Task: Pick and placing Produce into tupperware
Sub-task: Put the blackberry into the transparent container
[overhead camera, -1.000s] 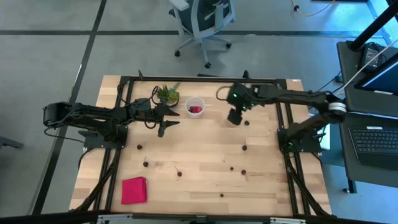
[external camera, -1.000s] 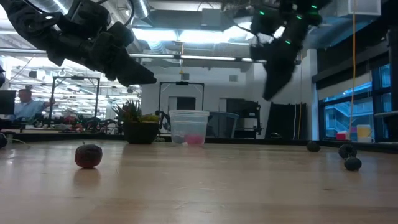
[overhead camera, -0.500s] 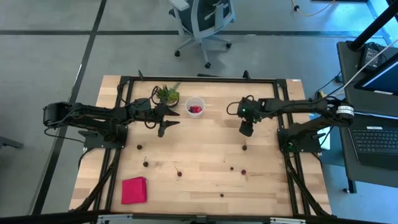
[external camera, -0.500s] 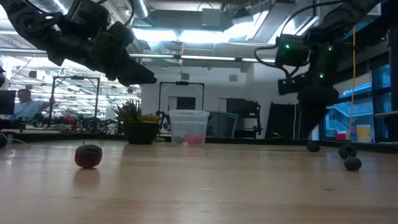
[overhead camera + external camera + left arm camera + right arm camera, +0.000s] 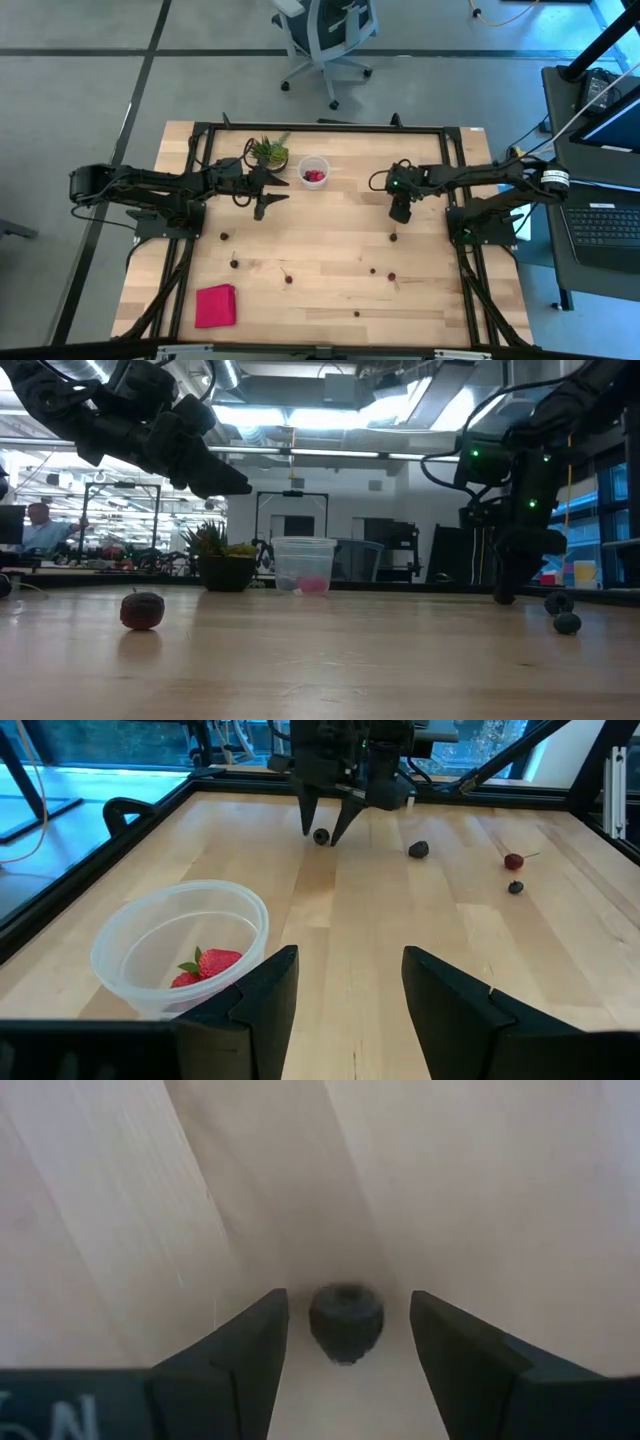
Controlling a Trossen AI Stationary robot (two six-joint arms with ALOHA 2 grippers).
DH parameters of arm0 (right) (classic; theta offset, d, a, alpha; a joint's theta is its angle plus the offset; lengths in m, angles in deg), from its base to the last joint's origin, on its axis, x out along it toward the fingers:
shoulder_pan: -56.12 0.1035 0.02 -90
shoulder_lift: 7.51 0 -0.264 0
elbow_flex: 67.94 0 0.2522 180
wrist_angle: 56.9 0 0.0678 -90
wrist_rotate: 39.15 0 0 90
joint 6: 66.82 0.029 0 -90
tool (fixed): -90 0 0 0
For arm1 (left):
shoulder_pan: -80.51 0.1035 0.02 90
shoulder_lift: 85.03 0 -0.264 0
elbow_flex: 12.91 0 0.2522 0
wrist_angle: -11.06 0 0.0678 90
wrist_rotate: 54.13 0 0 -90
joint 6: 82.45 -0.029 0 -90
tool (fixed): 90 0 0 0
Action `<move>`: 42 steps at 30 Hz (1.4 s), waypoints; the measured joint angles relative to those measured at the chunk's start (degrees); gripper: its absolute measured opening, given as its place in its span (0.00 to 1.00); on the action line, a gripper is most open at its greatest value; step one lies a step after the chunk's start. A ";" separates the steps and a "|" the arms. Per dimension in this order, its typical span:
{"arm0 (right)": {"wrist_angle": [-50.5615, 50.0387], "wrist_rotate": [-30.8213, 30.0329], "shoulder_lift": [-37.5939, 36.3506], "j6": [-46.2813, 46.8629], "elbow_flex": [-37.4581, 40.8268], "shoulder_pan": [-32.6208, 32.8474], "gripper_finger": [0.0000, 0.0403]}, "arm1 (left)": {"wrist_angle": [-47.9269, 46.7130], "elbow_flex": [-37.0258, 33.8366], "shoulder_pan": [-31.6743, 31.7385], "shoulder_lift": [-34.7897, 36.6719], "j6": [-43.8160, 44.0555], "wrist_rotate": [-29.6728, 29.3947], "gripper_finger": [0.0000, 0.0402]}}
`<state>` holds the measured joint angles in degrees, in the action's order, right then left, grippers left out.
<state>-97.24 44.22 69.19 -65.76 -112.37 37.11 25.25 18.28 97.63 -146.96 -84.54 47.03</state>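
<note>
We see the wooden bench (image 5: 330, 250) with both arms over its far half, and we judge the step in hand to be a pick: the right tool (image 5: 400, 212) stands low near the right edge, its fingers spread with a gap on either side of one small dark fruit (image 5: 346, 1321) lying on the wood between them, not yet pinched. The next move, as we read it, calls for pressing the fingers together gently on so small and round a thing (it could roll or squash), lifting, and carrying it across to the tupperware (image 5: 314, 171). The left tool (image 5: 262, 190) waits spread and holding nothing toward the far left, just beside that container. The tupperware is a small clear round cup near the middle of the far edge, next to a potted plant (image 5: 268, 152), with a few bright red pieces lying in its bottom. More produce (image 5: 373, 270) lies scattered apart over the near half, tiny dark red balls, some with thin stems.
</note>
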 joint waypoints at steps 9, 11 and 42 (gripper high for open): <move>0.38 0.38 -0.09 3.18 1.00 0.00 0.51 | 0.02 0.00 -0.02 0.00 -0.02 -0.15 0.43; 0.38 0.57 -0.07 3.17 1.00 0.03 0.47 | 0.02 0.00 0.00 0.00 -0.02 -0.15 0.43; 7.81 7.71 2.03 -5.97 -32.41 0.03 0.24 | -0.01 0.00 0.00 0.00 -0.07 -1.62 0.43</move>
<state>-89.43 51.93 71.22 -71.73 -144.78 37.13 25.25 18.28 97.63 -146.96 -84.60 45.41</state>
